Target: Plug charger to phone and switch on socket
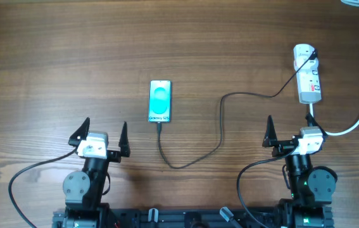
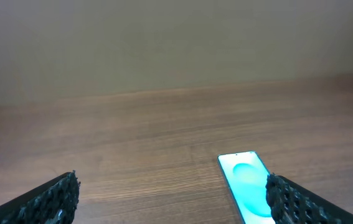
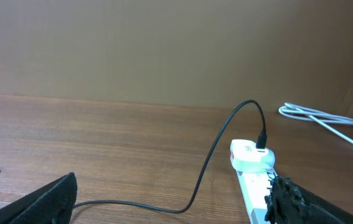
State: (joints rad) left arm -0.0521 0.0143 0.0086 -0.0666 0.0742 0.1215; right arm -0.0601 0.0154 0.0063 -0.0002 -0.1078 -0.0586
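Note:
The phone (image 1: 160,101) lies flat at the table's middle, its screen light blue with a teal oval; it also shows in the left wrist view (image 2: 246,185). The thin black charger cable (image 1: 221,126) runs from the phone's near end in a loop to the white socket strip (image 1: 308,74) at the far right, where its adapter sits; both show in the right wrist view, cable (image 3: 210,165) and strip (image 3: 254,180). My left gripper (image 1: 105,137) is open and empty, left of and nearer than the phone. My right gripper (image 1: 291,132) is open and empty, just in front of the strip.
A thick white cord (image 1: 356,123) runs from the strip's near end up along the right table edge; a loop of it lies in the right wrist view (image 3: 319,117). The wooden table (image 1: 52,63) stretches bare to the left and back.

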